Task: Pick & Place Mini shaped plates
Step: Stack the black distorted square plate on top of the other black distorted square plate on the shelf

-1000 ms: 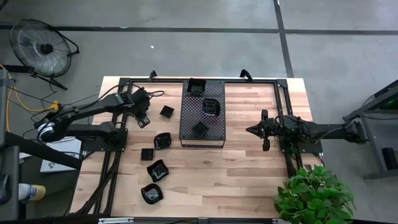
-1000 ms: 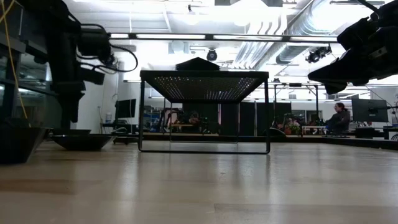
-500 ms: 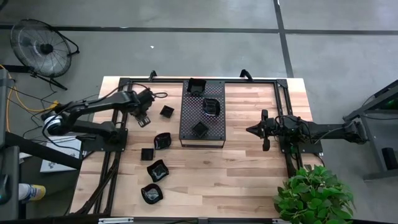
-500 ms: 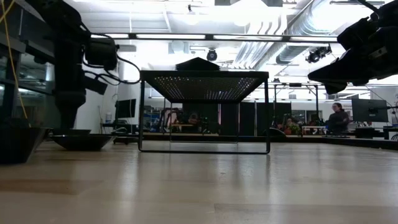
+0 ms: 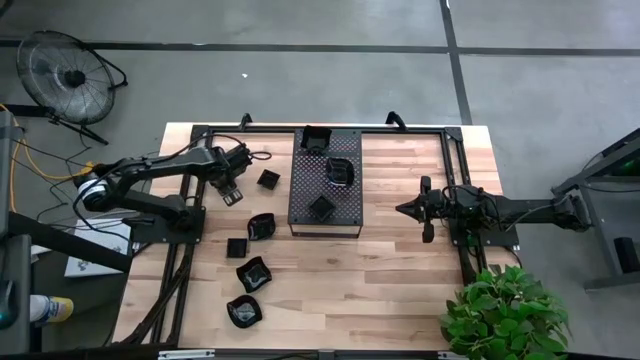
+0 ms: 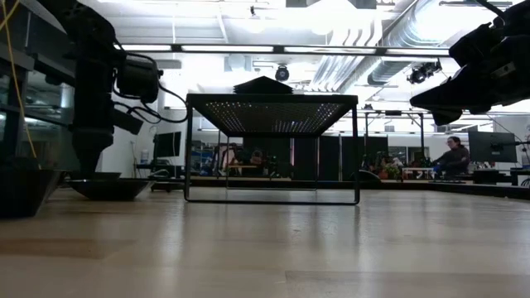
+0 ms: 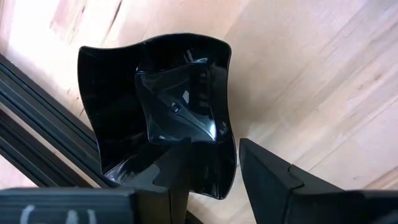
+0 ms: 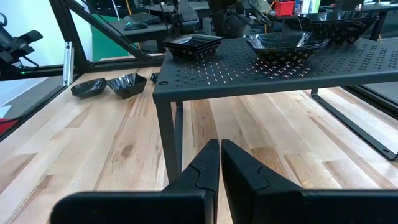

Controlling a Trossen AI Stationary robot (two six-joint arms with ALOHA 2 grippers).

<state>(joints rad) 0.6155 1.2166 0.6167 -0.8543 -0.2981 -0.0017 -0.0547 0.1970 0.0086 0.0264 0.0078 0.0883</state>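
Observation:
Several mini shaped plates, small glossy black dishes, lie on the wooden table left of a raised perforated black tray (image 5: 303, 192); three more sit on the tray. My left gripper (image 5: 232, 192) points steeply down, open, over a wavy-edged plate (image 7: 161, 106) beside the left frame rail. One finger (image 7: 177, 177) stands inside its bowl, the other (image 7: 273, 180) outside its rim. My right gripper (image 8: 219, 155) hangs level and shut, right of the tray, holding nothing. My left gripper comes from above with one finger inside the wavy plate's bowl and one outside its near rim (image 7: 229, 163). The plate lies flat on the table. I cannot tell whether either finger touches it.
Loose plates (image 5: 268, 178), (image 5: 261, 226), (image 5: 237, 247), (image 5: 253, 273), (image 5: 244, 311) lie near the left arm. Black frame rails (image 5: 190, 240) run along the table's sides. A potted plant (image 5: 505, 310) stands at the near right corner, and a fan (image 5: 68, 75) on the floor at far left.
My left gripper has sunk toward the wavy plate and tipped to point more steeply down, staying open. The plate has not moved.

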